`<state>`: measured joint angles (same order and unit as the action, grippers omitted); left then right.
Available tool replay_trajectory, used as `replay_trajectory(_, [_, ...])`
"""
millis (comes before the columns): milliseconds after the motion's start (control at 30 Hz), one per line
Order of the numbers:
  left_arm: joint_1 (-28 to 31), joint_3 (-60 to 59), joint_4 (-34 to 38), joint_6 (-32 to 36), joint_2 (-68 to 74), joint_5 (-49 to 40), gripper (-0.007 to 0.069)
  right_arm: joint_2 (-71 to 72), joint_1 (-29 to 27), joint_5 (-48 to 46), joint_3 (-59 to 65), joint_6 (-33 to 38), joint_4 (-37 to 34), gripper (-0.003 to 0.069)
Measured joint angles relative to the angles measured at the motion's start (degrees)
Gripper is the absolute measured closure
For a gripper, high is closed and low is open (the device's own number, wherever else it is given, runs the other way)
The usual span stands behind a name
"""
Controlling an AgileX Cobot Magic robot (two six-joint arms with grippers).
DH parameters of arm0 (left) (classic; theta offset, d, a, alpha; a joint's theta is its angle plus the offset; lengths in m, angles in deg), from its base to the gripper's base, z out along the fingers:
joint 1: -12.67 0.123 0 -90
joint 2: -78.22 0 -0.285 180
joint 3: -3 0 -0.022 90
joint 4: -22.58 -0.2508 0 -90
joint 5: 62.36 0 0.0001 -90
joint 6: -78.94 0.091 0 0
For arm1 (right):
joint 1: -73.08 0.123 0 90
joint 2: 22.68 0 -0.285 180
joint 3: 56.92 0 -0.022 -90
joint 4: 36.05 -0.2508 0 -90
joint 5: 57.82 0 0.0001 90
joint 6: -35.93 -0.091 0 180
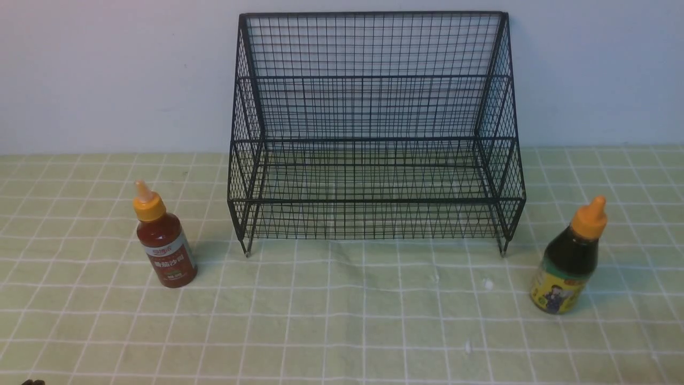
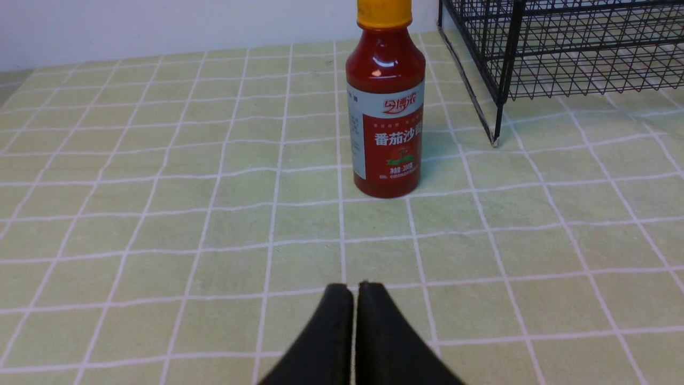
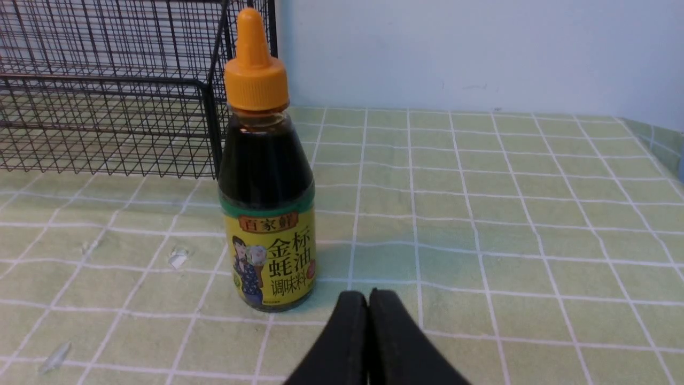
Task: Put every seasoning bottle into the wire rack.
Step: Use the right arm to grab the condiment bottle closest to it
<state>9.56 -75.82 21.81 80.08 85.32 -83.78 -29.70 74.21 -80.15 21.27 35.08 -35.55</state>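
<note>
**Jaws closed and empty on both arms**

Jaws of the left gripper sit pressed together, holding nothing, low over the checked tablecloth. The right gripper is likewise closed and empty. The red sauce bottle stands upright on the cloth, left of the wire rack and near its front left foot. The dark sauce bottle stands upright off the rack's front right corner, apart from it. The rack backs against the wall. A dark scrap at the front view's lower left corner is possibly arm hardware; too little shows to say.
</note>
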Motion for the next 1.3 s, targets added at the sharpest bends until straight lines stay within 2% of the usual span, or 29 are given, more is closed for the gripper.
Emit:
replay_trajectory(300, [0.0, 0.0, 0.0, 0.0, 0.0, 0.0, 0.0631, 0.0, 0.0, 1.68, 0.22, -1.22, -1.62, 0.0673])
replay_trajectory(367, [0.0, 0.0, 0.0, 0.0, 0.0, 0.0, 0.0631, 0.0, 0.0, 4.5, 0.54, -3.56, -5.96, 0.0673])
replay_trajectory(433, [0.0, 0.0, 0.0, 0.0, 0.0, -0.05, 0.0631, 0.0, 0.05, 10.5, 0.6, -7.91, -14.42, 0.0673])
replay_trajectory(500, [0.0, 0.0, 0.0, 0.0, 0.0, -0.05, 0.0631, 0.0, 0.05, 13.48, 0.6, -10.14, -18.27, 0.0673])
replay_trajectory(533, [0.0, 0.0, 0.0, 0.0, 0.0, -0.05, 0.0631, 0.0, 0.05, 16.28, 0.6, -12.25, -24.14, 0.0673])
replay_trajectory(600, [0.0, 0.0, 0.0, 0.0, 0.0, -0.05, 0.0631, 0.0, 0.05, 19.11, 0.6, -13.46, -29.29, 0.0673])
replay_trajectory(867, [0.0, 0.0, 0.0, 0.0, 0.0, -0.1, 0.0631, 0.0, 0.12, 23.71, 0.34, -13.73, -34.03, 0.0673])
replay_trajectory(1033, [0.0, 0.0, 0.0, 0.0, 0.0, -0.1, 0.0631, -1.2, 0.86, 13.74, -9.36, -10.5, -32.78, 0.0673])
replay_trajectory(1167, [0.0, 0.0, 0.0, 0.0, 0.0, -0.1, 0.0631, -14.26, 1.16, -6.14, -28.55, -3.49, -27.23, 0.0673])
replay_trajectory(1200, [0.0, 0.0, 0.0, 0.0, 0.0, -0.1, 0.0631, -15.04, 1.16, -6.14, -29.37, -3.21, -26.98, 0.0673])
replay_trajectory(1300, [0.0, 0.0, 0.0, 0.0, 0.0, -0.15, 0.0631, -29.24, 1.16, -22.78, -42.41, 0.46, -22.57, 0.0673])
